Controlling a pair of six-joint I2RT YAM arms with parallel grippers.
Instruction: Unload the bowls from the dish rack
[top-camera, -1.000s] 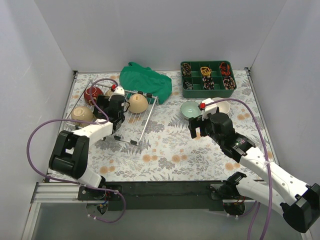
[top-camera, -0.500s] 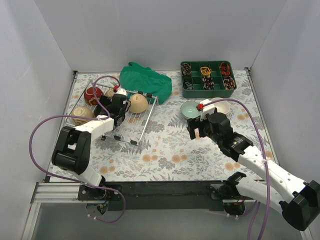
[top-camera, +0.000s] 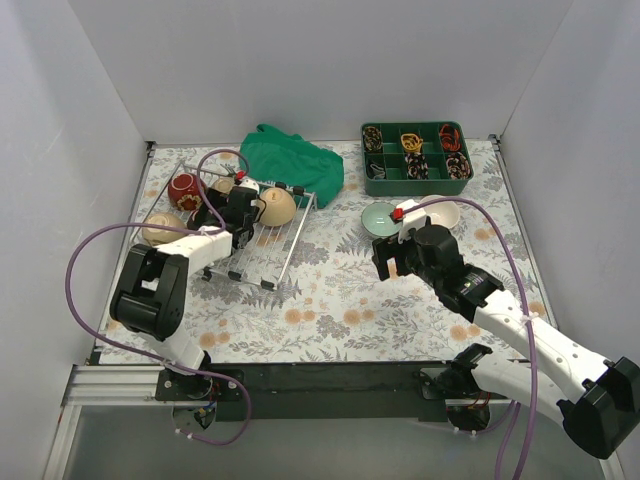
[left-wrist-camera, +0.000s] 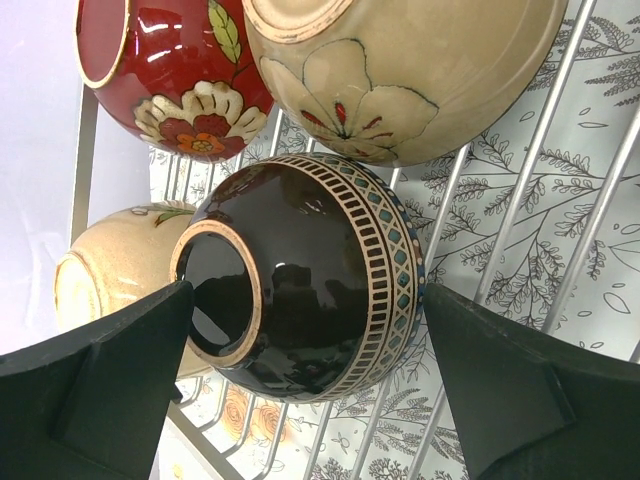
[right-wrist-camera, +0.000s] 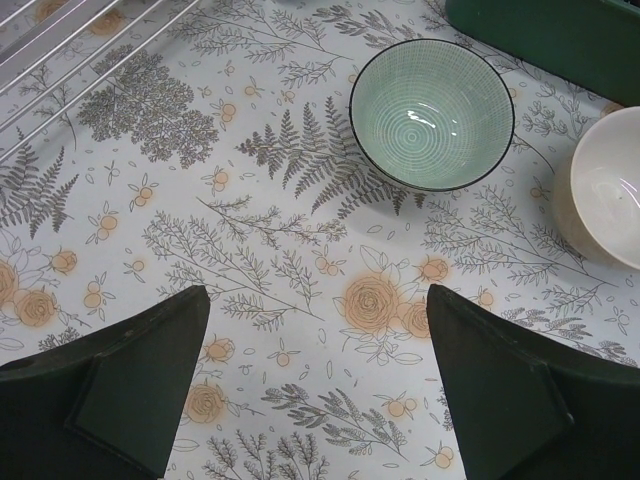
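Enclosure: 3 plain white walls around a table (top-camera: 330, 300) covered in a fern-and-flower print.

Dish rack (top-camera: 268, 250): silver wire, far-left of the table, seen whole only from overhead. The right wrist view catches 1 corner (right-wrist-camera: 70, 45).

Green cloth (top-camera: 292, 160): bunched behind the rack.

Green compartment tray (top-camera: 415, 186): far right, with small items inside.

Left gripper (top-camera: 232, 215): over the rack. In its wrist view (left-wrist-camera: 305, 330) the fingers are spread wide, 1 on each side of the dark bowl (left-wrist-camera: 320, 280); contact cannot be told.

Right gripper (top-camera: 392, 262): mid-table, fingers spread wide (right-wrist-camera: 315, 330), holding nothing.

Bowls in the rack, as the left wrist view shows: 4, lying on their sides. Red floral (left-wrist-camera: 170, 60), large tan (left-wrist-camera: 420, 70), small tan (left-wrist-camera: 110, 270), and the dark bowl, whose patterned band shows only here.

Bowls on the table: pale green (right-wrist-camera: 432, 113) and cream (right-wrist-camera: 610, 195), upright, just beside each other, in front of the tray.
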